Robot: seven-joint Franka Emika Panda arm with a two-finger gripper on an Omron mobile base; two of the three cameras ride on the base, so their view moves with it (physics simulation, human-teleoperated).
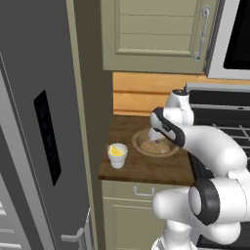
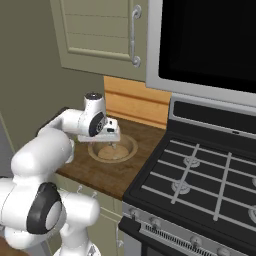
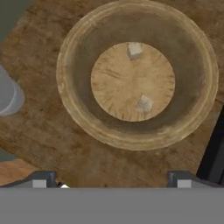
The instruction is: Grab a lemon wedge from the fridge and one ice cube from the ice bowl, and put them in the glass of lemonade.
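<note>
Hovering above the ice bowl (image 3: 70, 48), the pincer (image 3: 111, 181) is spread wide with nothing between its tips; both dark tips are seen at the bottom edge of the hand view, flanking the bowl's near rim. It is not yet lined up for a straight drop onto a cube.

Two small pale ice cubes are seen on the bowl's flat floor: the upper ice cube (image 3: 134, 50) near the top of the inner disc, the lower ice cube (image 3: 144, 104) right of centre, well apart from each other. The lower one is judged the easier target, being nearer the tips.

The glass of lemonade (image 1: 117, 155) stands on the worktop (image 1: 141, 168) left of centre in the left base view, just beside the bowl, near the worktop's left edge. Something yellow is seen in it; whether that is liquid alone or a wedge cannot be told.

The fridge (image 1: 29, 146) fills the left of that frame, door open.

The stove (image 2: 210, 170) sits at the right of the right base view, close to the bowl, so sideways room is limited.
</note>
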